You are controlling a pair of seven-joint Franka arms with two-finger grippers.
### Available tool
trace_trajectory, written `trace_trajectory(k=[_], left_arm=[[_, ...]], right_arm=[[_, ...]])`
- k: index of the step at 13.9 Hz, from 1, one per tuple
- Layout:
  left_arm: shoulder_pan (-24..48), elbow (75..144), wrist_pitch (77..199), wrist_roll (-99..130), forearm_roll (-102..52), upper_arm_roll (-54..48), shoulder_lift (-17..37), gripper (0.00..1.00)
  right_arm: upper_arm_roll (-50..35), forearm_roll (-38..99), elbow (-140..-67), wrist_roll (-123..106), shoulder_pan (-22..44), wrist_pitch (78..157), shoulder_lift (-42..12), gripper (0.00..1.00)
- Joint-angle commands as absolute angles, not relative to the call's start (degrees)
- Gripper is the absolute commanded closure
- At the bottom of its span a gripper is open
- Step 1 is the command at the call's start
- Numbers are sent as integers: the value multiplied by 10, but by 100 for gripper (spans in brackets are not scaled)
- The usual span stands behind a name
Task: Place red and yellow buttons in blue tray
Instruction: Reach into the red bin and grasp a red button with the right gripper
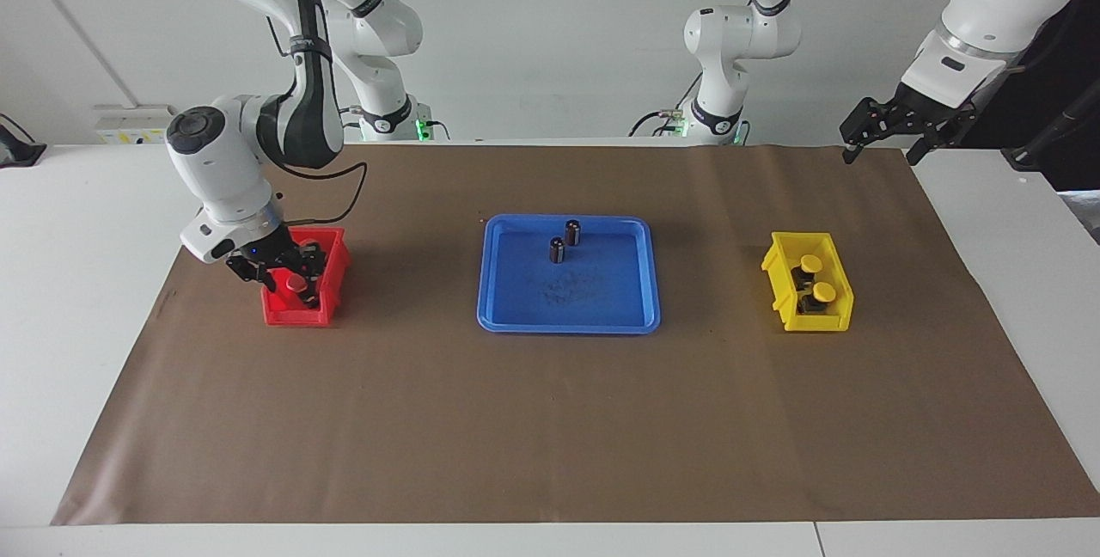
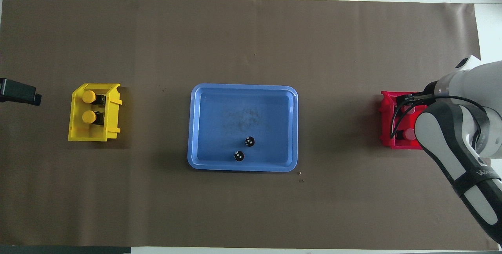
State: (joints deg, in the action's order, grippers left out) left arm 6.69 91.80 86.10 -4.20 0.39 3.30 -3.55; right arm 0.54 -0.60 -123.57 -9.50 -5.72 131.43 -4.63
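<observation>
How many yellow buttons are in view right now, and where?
2. Both yellow buttons sit in the yellow bin at the left arm's end of the table: one nearer the robots, the other just farther. None shows in the blue tray.
</observation>
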Motion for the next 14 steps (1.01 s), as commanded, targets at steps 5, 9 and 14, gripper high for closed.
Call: trace_trajectory(k=[5,9,14], left_arm=[[64,951,878,-42,12,31,-58,0],[64,951,878,-47,12,31,-58,0],[62,955,889,-47,12,31,-57,0]], right_arm=[[0,8,-1273,-108,-65,1328,-25,41],[0,8,-1296,-125,-76,1353,-18,42],[0,8,-1300,-126,-71,1354,-17,72]])
